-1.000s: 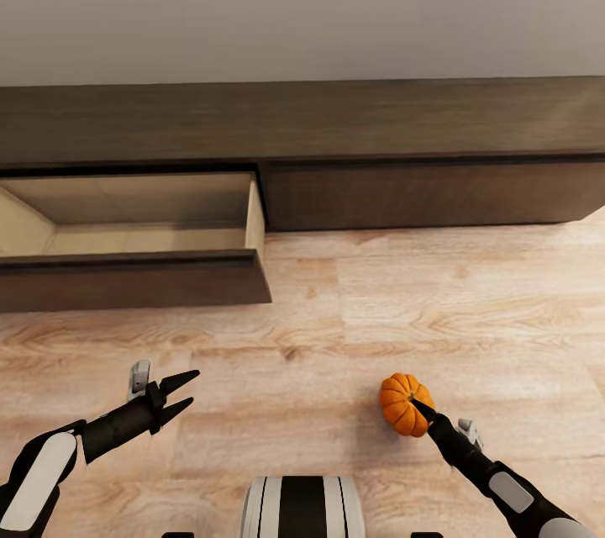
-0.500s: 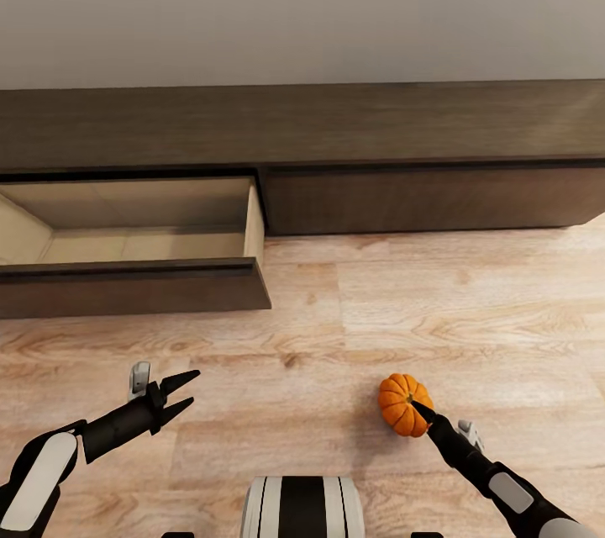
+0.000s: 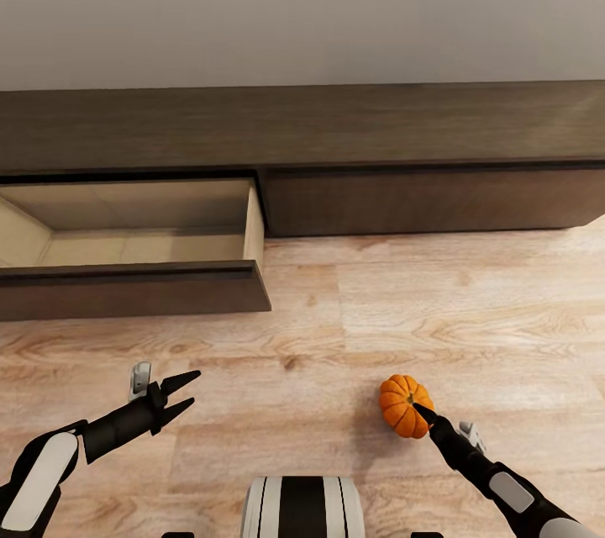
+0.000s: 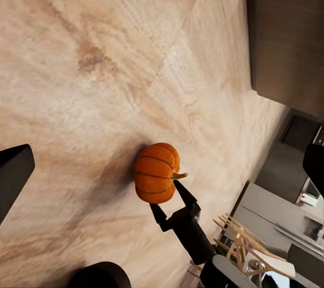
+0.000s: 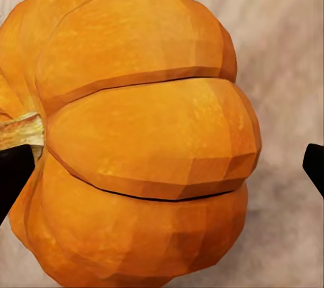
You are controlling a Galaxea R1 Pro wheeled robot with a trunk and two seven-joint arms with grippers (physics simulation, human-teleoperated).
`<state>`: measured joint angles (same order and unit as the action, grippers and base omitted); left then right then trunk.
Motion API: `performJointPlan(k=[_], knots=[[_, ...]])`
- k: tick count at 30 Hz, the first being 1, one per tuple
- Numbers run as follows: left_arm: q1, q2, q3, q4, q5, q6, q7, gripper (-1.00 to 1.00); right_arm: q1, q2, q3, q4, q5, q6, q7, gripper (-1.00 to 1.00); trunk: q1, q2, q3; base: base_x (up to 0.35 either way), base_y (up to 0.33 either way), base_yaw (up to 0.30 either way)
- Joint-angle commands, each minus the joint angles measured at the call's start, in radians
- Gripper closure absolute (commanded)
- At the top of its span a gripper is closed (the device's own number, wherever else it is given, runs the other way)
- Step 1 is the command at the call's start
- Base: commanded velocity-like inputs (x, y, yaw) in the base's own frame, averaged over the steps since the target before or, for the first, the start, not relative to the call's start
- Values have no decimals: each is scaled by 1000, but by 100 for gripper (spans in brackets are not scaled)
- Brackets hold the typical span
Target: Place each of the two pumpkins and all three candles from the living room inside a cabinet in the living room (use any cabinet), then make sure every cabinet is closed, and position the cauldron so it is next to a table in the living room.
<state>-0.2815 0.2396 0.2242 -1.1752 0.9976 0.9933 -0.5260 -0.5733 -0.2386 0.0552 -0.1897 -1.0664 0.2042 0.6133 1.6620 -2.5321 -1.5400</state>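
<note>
The whole head view has slid slightly downward across the frames, so the long dark-brown wooden cabinet [image 3: 302,151] and its open drawer [image 3: 126,290] sit a little lower; the camera moved.

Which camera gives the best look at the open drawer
The head view: the drawer shows pulled out of the cabinet, bare inside. The left wrist view catches floor, the pumpkin and a dark cabinet panel; the right wrist view shows pumpkin.

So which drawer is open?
The left drawer is open, pulled out over the floor with its pale inside showing. The right drawer is shut flat against the cabinet.
</note>
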Motion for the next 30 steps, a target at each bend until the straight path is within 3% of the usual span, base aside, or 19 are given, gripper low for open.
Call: performJointPlan(k=[1, 26, 27, 30], knots=[[-1, 0, 1, 1, -4, 5, -5, -100, 0, -1, 2, 3, -1, 1, -13, -100, 0, 0, -1, 0, 0, 0], [-1, 0, 1, 2, -3, 5, -5, -100, 0, 2, 6, 2, 1, 6, -62, -100, 0, 0, -1, 16, 13, 0], [-1, 0, 1, 2, -3, 5, -5, -100, 0, 2, 6, 2, 2, 7, -62, 100, 0, 0, -1, 0, 0, 0], [-1, 0, 1, 2, -3, 5, -5, -100, 0, 2, 8, 1, 2, 9, -61, 100, 0, 0, -1, 0, 0, 0]])
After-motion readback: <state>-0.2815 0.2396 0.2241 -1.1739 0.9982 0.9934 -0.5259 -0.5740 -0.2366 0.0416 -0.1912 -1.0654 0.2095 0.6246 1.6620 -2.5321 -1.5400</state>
